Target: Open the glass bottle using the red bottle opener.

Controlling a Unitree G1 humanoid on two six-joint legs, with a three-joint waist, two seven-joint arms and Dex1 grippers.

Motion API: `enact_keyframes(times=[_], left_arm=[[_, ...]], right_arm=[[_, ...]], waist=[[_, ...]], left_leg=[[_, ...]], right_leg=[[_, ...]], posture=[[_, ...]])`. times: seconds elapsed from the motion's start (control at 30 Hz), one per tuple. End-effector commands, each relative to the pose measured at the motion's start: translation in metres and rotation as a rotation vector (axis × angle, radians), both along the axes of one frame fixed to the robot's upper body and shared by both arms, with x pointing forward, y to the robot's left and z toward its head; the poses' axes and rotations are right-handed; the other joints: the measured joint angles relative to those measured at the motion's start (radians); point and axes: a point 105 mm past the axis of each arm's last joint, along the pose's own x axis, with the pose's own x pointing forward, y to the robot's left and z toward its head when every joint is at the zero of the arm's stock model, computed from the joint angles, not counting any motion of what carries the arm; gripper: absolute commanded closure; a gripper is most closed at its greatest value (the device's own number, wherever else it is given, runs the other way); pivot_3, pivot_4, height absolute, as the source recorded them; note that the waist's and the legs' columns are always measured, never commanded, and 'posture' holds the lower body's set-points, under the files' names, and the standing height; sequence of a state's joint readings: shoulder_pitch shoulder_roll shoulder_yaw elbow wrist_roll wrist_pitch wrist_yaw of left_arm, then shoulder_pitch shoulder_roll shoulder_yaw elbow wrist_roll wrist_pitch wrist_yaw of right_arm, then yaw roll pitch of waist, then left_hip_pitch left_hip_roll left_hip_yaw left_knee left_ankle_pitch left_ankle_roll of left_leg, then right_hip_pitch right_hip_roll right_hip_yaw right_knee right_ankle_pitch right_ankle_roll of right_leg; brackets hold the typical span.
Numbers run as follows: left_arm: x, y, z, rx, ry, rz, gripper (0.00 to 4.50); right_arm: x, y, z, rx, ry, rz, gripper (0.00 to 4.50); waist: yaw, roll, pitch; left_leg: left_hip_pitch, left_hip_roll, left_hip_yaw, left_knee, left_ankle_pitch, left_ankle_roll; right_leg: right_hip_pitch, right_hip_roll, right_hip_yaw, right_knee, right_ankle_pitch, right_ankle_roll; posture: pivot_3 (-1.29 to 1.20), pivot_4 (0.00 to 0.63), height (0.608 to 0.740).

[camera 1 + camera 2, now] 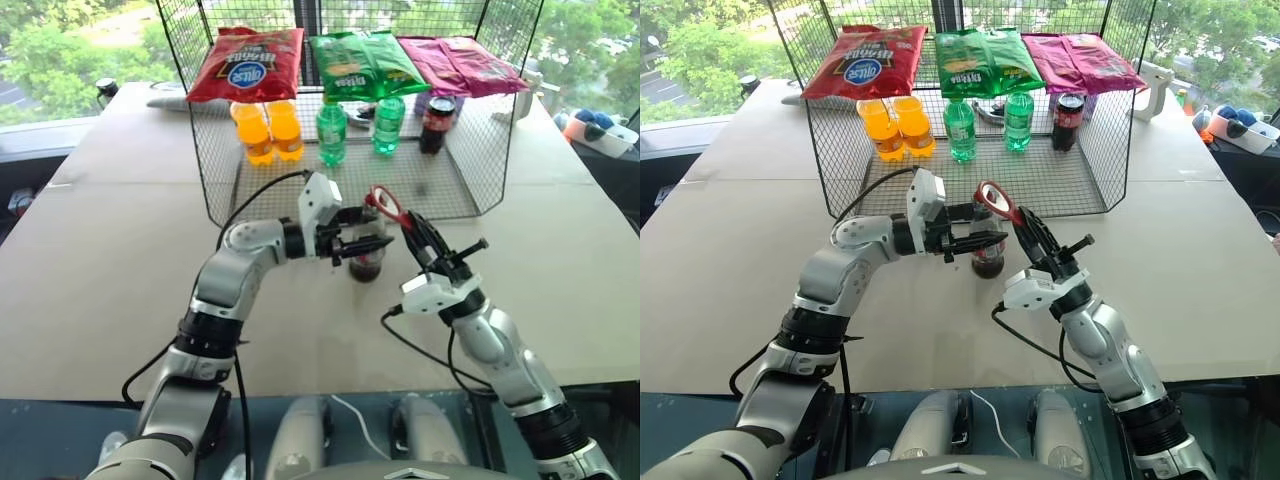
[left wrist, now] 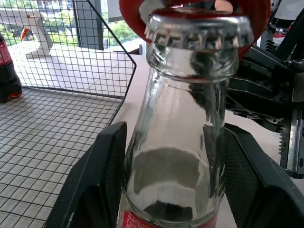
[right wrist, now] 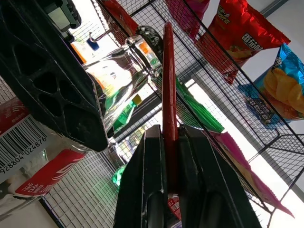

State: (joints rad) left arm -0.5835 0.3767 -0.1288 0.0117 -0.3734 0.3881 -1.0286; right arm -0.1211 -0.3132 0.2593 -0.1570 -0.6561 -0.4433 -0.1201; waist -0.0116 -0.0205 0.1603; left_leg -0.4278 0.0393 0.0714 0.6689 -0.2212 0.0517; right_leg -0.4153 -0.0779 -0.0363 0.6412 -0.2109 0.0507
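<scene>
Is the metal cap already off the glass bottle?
No, the crimped metal cap sits on the glass bottle, with the red bottle opener behind it.

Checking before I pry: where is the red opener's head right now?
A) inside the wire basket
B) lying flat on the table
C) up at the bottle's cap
C: the red bottle opener sits right behind the crown cap of the glass bottle.

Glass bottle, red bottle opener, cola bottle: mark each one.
glass bottle (image 2: 190, 123), left wrist view, on the clear neck below the cap.
red bottle opener (image 3: 168, 80), right wrist view, on its thin red edge above the fingers.
cola bottle (image 1: 436, 124), left eye view, on its dark body.
</scene>
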Motion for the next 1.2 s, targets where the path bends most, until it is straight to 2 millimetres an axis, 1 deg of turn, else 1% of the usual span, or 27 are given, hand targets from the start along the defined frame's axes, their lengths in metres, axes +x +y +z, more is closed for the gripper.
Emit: enact_keyframes(times=[0.03,0.33,0.53,0.73,0.87,1.1,1.2], left_arm=[[0.002,0.002,0.024,-0.049,-0.08,0.017,2.27],[0.003,0.004,0.032,-0.078,-0.094,0.024,2.27],[0.004,0.003,0.03,-0.075,-0.089,0.026,2.27],[0.004,0.003,0.03,-0.078,-0.088,0.029,2.27],[0.004,0.003,0.03,-0.08,-0.089,0.033,2.27],[0.004,0.002,0.031,-0.08,-0.091,0.035,2.27],[0.004,0.001,0.031,-0.08,-0.092,0.035,2.27]], right_arm=[[-0.001,-0.003,-0.013,-0.03,0.048,0.004,4.5],[-0.001,-0.004,-0.013,-0.021,0.054,0.003,4.5],[0.0,-0.005,-0.012,-0.024,0.05,0.0,4.5],[-0.005,-0.003,-0.009,-0.013,0.036,0.018,4.5],[-0.004,-0.001,-0.014,0.01,0.057,0.026,4.5],[-0.003,0.01,-0.025,0.009,0.078,0.059,4.5],[-0.002,0.014,-0.026,0.016,0.076,0.056,4.5]], waist=[[0.0,0.0,0.0],[0.0,0.0,0.0],[0.0,0.0,0.0],[0.0,0.0,0.0],[0.0,0.0,0.0],[0.0,0.0,0.0],[0.0,0.0,0.0]], left_leg=[[0.0,0.0,0.0,0.0,0.0,0.0],[0.0,0.0,0.0,0.0,0.0,0.0],[-0.001,0.0,0.0,0.0,0.0,0.0],[-0.001,0.0,0.0,0.0,0.0,0.0],[-0.001,0.0,0.0,0.0,0.0,0.0],[-0.001,0.0,0.0,0.0,0.0,0.0],[-0.001,0.0,0.0,0.0,0.0,0.0]], right_leg=[[0.0,0.0,0.0,0.0,0.0,0.0],[0.0,0.0,0.0,0.0,0.0,0.0],[-0.001,0.0,0.0,0.0,0.0,0.0],[-0.001,0.0,0.0,0.0,0.0,0.001],[-0.001,0.0,0.0,0.0,0.0,0.0],[-0.001,0.0,0.0,0.0,0.0,0.001],[-0.001,0.0,0.0,0.0,0.0,0.001]], posture=[[0.0,0.15,0.74],[0.0,0.15,0.74],[0.0,0.15,0.74],[0.0,0.15,0.74],[0.0,0.15,0.74],[0.0,0.15,0.74],[0.0,0.15,0.74]])
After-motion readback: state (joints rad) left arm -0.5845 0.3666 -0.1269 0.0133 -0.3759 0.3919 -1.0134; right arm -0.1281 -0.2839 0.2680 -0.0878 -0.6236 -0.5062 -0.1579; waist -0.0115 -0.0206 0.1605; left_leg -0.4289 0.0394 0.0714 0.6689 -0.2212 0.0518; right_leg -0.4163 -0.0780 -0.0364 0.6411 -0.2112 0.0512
